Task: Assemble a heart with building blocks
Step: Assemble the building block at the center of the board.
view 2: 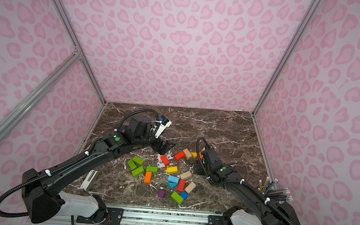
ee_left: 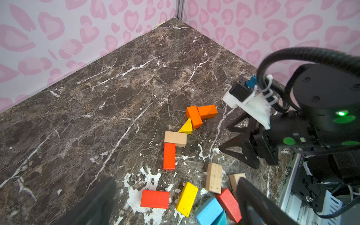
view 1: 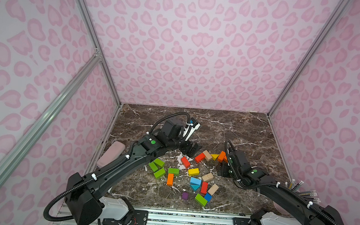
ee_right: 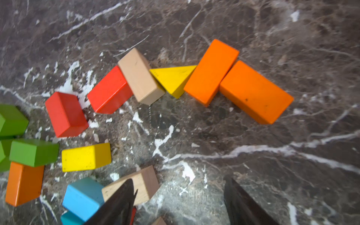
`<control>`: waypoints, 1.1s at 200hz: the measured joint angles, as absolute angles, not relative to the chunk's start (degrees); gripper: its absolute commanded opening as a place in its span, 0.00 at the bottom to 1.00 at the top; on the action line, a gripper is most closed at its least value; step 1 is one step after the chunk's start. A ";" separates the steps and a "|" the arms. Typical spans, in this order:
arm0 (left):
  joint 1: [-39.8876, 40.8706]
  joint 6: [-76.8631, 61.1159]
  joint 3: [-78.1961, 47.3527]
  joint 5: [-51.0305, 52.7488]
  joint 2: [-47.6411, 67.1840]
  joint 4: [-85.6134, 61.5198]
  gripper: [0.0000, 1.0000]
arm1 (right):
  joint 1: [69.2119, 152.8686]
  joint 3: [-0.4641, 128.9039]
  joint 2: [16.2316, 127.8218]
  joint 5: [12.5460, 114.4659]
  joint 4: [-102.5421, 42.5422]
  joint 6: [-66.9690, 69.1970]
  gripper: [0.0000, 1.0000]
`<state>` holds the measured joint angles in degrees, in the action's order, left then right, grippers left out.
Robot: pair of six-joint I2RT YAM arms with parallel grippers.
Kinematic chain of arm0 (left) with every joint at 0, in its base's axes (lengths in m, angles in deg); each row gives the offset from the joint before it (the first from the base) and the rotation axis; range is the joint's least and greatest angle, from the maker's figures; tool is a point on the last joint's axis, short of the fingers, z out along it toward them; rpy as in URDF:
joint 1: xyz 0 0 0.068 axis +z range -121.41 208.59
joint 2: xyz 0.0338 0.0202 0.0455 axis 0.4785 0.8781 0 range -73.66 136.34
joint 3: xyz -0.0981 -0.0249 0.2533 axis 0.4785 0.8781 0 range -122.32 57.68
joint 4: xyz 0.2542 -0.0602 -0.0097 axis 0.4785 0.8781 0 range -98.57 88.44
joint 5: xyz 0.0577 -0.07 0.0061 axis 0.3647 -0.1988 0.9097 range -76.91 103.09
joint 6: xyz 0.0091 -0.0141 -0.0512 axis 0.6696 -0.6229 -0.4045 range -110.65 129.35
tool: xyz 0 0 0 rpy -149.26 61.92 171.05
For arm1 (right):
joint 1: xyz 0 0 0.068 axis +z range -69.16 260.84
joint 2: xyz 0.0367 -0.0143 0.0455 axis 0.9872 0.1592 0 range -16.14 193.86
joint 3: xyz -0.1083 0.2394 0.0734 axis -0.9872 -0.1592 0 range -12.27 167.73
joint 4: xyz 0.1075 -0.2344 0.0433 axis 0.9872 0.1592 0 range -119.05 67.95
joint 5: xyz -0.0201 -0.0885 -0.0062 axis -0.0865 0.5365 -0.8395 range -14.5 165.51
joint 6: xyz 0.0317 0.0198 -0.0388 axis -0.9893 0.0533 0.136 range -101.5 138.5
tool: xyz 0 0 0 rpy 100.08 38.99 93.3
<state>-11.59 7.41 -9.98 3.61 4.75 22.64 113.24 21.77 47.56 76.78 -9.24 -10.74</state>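
Heart's first curve laid
My right gripper (ee_right: 180,181) hangs spread, empty, near the orange block (ee_right: 256,91) butted onto the arc (ee_right: 172,79) to trace the outline; my left gripper (view 1: 193,149), spread too, hovers near a red block (view 1: 185,161).

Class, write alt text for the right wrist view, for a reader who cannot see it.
A red brick, tan brick, yellow prism and two orange bricks touch in a curve on the table. Loose blocks lie nearby; the open right gripper holds nothing.
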 measured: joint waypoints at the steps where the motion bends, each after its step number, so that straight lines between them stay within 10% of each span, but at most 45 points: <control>1: -11.59 7.41 -9.98 3.70 4.75 22.64 0.98 | 113.35 21.75 47.50 76.74 -9.28 -10.71 0.77; 220: -11.27 7.65 -10.08 8.40 3.97 23.36 0.98 | 126.75 22.32 59.61 80.83 -9.39 -13.62 0.80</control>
